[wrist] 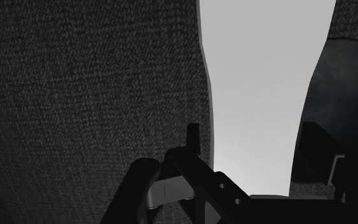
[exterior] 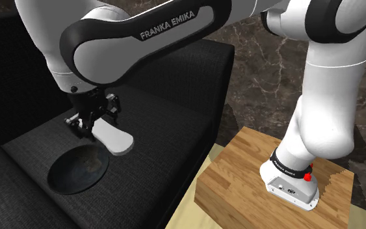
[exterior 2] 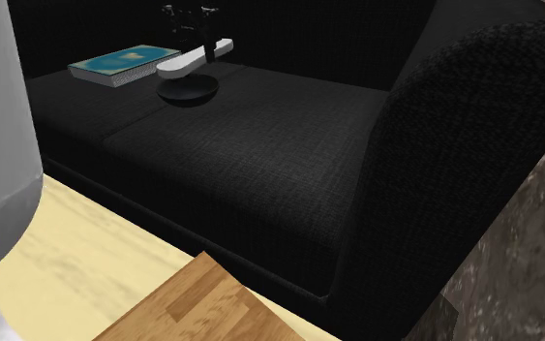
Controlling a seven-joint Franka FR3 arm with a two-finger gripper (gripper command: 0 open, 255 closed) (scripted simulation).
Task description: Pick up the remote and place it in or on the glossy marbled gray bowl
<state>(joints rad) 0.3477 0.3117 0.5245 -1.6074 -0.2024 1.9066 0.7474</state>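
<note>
My gripper (exterior: pixel 91 125) is closed across the narrow width of the white remote (exterior: pixel 114 139), clasping it near one end, so most of its length juts out past my fingers. I carry it in the air, clear of the cushion. In the second exterior view it hangs tilted, its free end lower, directly above the dark glossy bowl (exterior: pixel 76 172) without touching it. In the shoulder view that free end sits out to the right, past the bowl's rim.

I judge the remote to be light and stiff, with a smooth shell that could slip or swivel between my pads. An end grip like mine gives the long overhang leverage, so a hold nearer the middle would be steadier. Since the bowl looks hard and slick, a remote dropped from height could well skid or bounce out, which argues for lowering it close first.

The bowl rests on the black fabric sofa seat (exterior: pixel 168 97), a soft base that may let it rock. A teal-covered book (exterior 2: pixel 125 63) lies on the seat just beyond it. My wooden stand (exterior: pixel 253 175) is beside the sofa.
</note>
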